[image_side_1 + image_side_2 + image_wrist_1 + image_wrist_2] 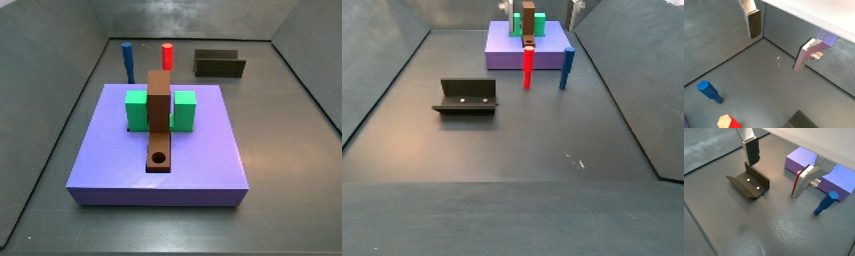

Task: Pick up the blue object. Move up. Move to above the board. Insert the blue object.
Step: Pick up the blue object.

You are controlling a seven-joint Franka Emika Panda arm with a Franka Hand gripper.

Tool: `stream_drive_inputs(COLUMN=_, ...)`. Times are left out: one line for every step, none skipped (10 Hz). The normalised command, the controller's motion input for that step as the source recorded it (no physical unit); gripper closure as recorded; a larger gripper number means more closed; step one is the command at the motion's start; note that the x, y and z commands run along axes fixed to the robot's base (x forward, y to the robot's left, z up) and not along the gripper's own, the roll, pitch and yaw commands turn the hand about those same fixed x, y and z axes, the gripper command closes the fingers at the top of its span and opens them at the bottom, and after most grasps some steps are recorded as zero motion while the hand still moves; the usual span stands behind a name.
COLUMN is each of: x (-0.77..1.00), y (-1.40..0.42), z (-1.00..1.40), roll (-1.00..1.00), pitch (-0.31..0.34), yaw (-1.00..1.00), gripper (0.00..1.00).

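Observation:
The blue object stands upright on the floor beside the lavender slab in both side views (127, 58) (567, 68) and shows in both wrist views (711, 91) (826, 203). The board (160, 118), a brown plank with a round hole (159, 158) near its front end, lies on the slab between green blocks (136, 110). My gripper (779, 42) (777, 168) is open and empty, well above the floor and off to one side of the blue peg. Its fingers (752, 150) are wide apart with nothing between them. I can make the gripper's fingers out at the top of the second side view.
A red peg (167, 55) (528, 68) stands next to the blue one; its top shows in a wrist view (727, 121). The fixture (749, 184) (466, 97) (219, 64) stands on the floor. The lavender slab (201, 160) (804, 159) is raised. Grey walls enclose the floor.

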Motion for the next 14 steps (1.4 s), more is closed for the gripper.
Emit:
stream_drive_inputs(x=0.0, y=0.0, z=-0.1, roll=-0.04, pitch=0.0, yaw=0.0, gripper=0.0)
stream_drive_inputs(x=-0.44, y=-0.06, z=-0.17, roll=-0.07, pitch=-0.139, yaw=0.0, gripper=0.0)
stream_drive_inputs(x=-0.67, y=-0.35, z=-0.08, roll=0.0, pitch=-0.214, yaw=0.02, gripper=0.0)
stream_drive_inputs(x=-0.71, y=-0.5, z=-0.06, roll=0.05, pitch=-0.236, yaw=0.07, gripper=0.0)
stream_drive_inputs(x=-0.76, y=-0.55, z=-0.02, roll=0.09, pitch=-0.251, yaw=0.06, gripper=0.0)
stream_drive_inputs(x=-0.73, y=-0.59, z=-0.03, roll=0.11, pitch=-0.25, yaw=0.03, gripper=0.0)
stream_drive_inputs(x=-0.59, y=-0.63, z=-0.06, roll=0.09, pitch=-0.233, yaw=0.0, gripper=0.0)
stream_drive_inputs(x=-0.39, y=-0.64, z=-0.22, roll=0.13, pitch=-0.14, yaw=0.0, gripper=0.0)
stream_drive_inputs(x=-0.34, y=-0.65, z=-0.35, roll=0.22, pitch=-0.064, yaw=-0.14, gripper=0.0)
stream_drive_inputs(x=-0.27, y=-0.56, z=-0.42, roll=0.2, pitch=-0.011, yaw=-0.26, gripper=0.0)
stream_drive_inputs(x=-0.21, y=-0.44, z=-0.38, roll=0.16, pitch=0.0, yaw=-0.3, gripper=0.0)
stream_drive_inputs(x=-0.13, y=-0.36, z=-0.36, roll=0.13, pitch=0.0, yaw=-0.27, gripper=0.0)
stream_drive_inputs(x=-0.12, y=-0.29, z=-0.32, roll=0.13, pitch=0.01, yaw=-0.19, gripper=0.0)
stream_drive_inputs(x=-0.04, y=-0.22, z=-0.28, roll=0.06, pitch=0.0, yaw=0.0, gripper=0.0)
